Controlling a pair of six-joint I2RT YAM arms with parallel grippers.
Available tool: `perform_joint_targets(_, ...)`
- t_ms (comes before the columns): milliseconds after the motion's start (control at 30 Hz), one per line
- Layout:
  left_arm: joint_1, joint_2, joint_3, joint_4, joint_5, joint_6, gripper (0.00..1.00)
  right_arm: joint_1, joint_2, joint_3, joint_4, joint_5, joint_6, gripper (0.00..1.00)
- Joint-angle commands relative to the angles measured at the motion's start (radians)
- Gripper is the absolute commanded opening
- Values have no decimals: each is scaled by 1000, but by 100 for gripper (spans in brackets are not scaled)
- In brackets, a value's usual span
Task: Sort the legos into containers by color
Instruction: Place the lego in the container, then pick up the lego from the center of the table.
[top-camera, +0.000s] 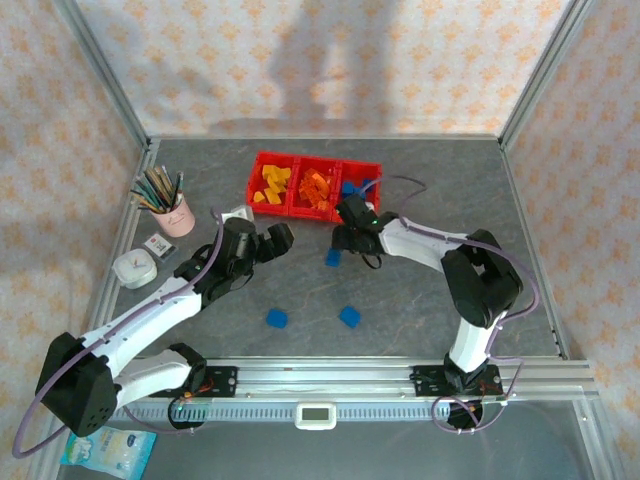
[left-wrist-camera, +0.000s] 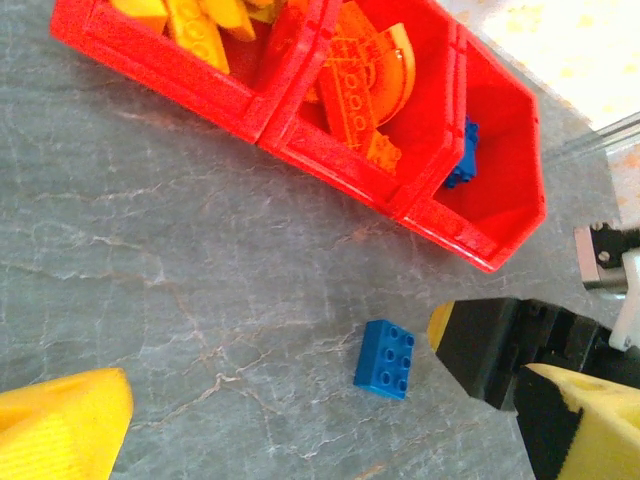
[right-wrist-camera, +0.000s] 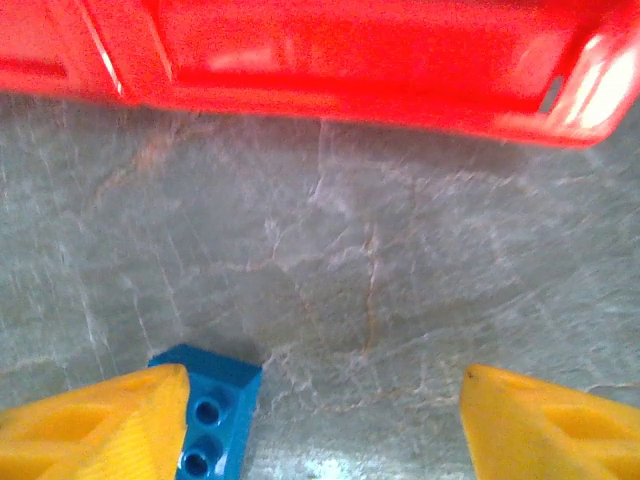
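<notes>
Left arm: stretched toward the table centre; left gripper (top-camera: 277, 239) jaws wide apart, empty.
Right arm: folded low, just before the containers (top-camera: 258, 172); right gripper (right-wrist-camera: 320, 420) jaws apart.
Blue lego (right-wrist-camera: 215, 410): on the table, beside one finger.

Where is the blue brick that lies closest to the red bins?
In the top view the blue brick lies on the table just in front of the red bins, at the right gripper and close against one of its fingers.
</notes>
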Motion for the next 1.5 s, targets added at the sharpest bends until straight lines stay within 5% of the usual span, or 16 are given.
perform_joint_targets(0,7,-22,-17,12,-38,-34,99,18,18,7,57,-9,41,75)
perform_joint_targets(367,7,-29,-30,12,-67,-37,99,87,108,78,31,32,59,76)
perform_joint_targets(933,11,-9,-26,21,-56,-28,99,101,154,117,1,73,26,39)
perform_joint_targets(1467,18,74,88,39,-6,30,99,4,24,245,-94,83,-41,33)
